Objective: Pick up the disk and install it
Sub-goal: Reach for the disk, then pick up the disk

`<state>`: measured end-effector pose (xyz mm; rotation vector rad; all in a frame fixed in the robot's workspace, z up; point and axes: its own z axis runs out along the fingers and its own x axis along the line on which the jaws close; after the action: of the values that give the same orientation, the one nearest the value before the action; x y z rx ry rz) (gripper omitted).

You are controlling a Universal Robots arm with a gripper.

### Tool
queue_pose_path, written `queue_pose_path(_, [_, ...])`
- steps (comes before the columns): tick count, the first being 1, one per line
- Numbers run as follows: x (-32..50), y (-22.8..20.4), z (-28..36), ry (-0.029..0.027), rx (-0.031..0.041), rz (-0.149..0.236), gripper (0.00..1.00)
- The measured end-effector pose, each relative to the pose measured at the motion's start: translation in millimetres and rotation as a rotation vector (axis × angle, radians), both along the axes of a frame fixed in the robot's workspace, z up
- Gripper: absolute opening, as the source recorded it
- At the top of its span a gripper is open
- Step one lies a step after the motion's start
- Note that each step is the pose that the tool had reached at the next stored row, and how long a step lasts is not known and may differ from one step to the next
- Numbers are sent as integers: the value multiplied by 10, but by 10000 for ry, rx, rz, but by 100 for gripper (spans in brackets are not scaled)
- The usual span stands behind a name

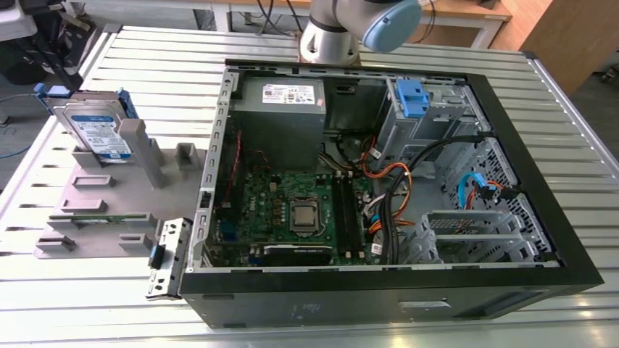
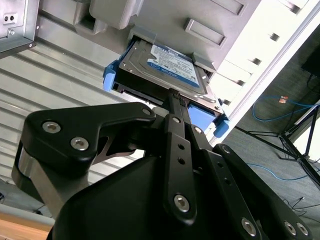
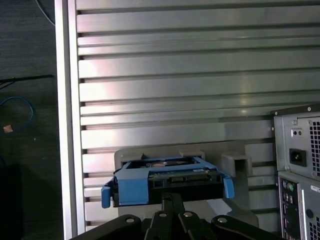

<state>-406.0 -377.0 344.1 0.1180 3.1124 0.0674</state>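
The disk [image 1: 97, 130], a silver drive with a white-and-blue label and blue side rails, stands upright on edge in a slot of the grey fixture [image 1: 106, 196] at the exterior view's left. Both wrist views look at the disk [image 2: 165, 67] [image 3: 165, 175] along the black linkage of my gripper [image 2: 172, 95] [image 3: 170, 197]. The two fingers lie pressed together, shut, with nothing between them. Their tips line up with the disk's near edge in both wrist views. I cannot tell whether they touch it.
An open black computer case [image 1: 387, 279] lies on the slatted metal table [image 1: 561, 130], with a grey power-supply box [image 1: 280, 109] and a drive bay with a blue clip [image 1: 411, 98] at its far end. The arm's joint [image 1: 358, 29] rises behind the case.
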Motion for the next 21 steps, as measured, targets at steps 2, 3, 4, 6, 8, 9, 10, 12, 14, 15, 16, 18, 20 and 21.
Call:
queue_pose_path(2, [-9,5,-14,1,-1,0,11])
queue_pose_path(3, [-11,5,-14,2,-1,0,11])
queue_pose_path(4, [-11,5,-14,2,-2,2,11])
queue_pose_path(6, [-27,6,-15,1,-1,0,11])
queue_pose_path(8, [-27,6,-14,0,-1,0,11])
queue_pose_path(9, [-27,5,-13,0,0,0,11])
queue_pose_path(10, [-28,5,-10,0,-1,0,11])
queue_pose_path(12, [-27,6,-3,0,-1,0,11])
queue_pose_path(14, [-27,6,8,1,-1,0,11])
queue_pose_path(15, [-27,5,14,1,-1,0,11])
queue_pose_path(16, [-27,6,21,1,-1,0,11])
queue_pose_path(18, [-27,6,33,0,0,0,11])
queue_pose_path(20, [-27,6,34,-2,1,0,11])
queue_pose_path(21, [-27,6,41,1,-1,0,11])
